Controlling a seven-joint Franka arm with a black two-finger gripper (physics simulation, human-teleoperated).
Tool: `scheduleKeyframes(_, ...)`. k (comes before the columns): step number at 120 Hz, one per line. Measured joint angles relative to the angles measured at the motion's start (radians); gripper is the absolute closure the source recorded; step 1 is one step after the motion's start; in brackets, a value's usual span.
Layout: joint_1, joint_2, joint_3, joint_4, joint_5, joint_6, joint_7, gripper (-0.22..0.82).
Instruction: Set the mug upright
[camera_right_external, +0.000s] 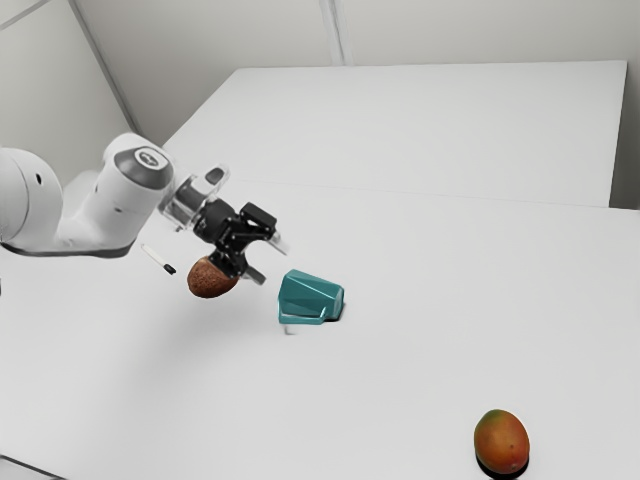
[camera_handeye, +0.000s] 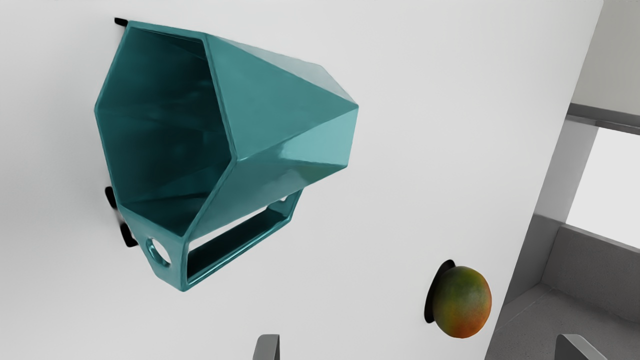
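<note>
Going left to right in the exterior view: marker (camera_right_external: 158, 258) on the surface (camera_right_external: 420, 270), behind the pincer on the arm side. Brown fruit, maybe a coconut (camera_right_external: 208, 280), also back toward the arm but closer to the pincer. Pincer (camera_right_external: 270, 260) open, fingers well apart, nothing held between them. Teal mug (camera_right_external: 312, 297) next, just ahead of the fingertips and below them, lying on its side, so not upright. Key relation: its long axis runs roughly away from the pincer, mouth turned back toward it, base at the far end; handle (camera_handeye: 240, 250) sticks out on the side toward the exterior camera. Exact height of the pincer over the mug is hard to judge from this angle. Mango (camera_right_external: 501, 441) farthest ahead, well beyond the mug. Only one arm, so no choice of reach. Next move probably needs the pincer lowered and taken forward to the mug, gripping near the mouth end, then a turn that swings the mouth up and the base down.
</note>
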Motion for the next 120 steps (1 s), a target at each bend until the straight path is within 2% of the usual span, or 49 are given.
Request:
scheduleKeyframes(40,0.012,0.089,-0.005,0.014,-0.025,0.072,0.015,0.0)
scheduleKeyframes(83,0.014,0.222,-0.006,0.125,-0.046,0.106,0.024,0.0)
scheduleKeyframes(120,0.009,0.218,-0.033,0.089,-0.1,0.106,0.027,0.02)
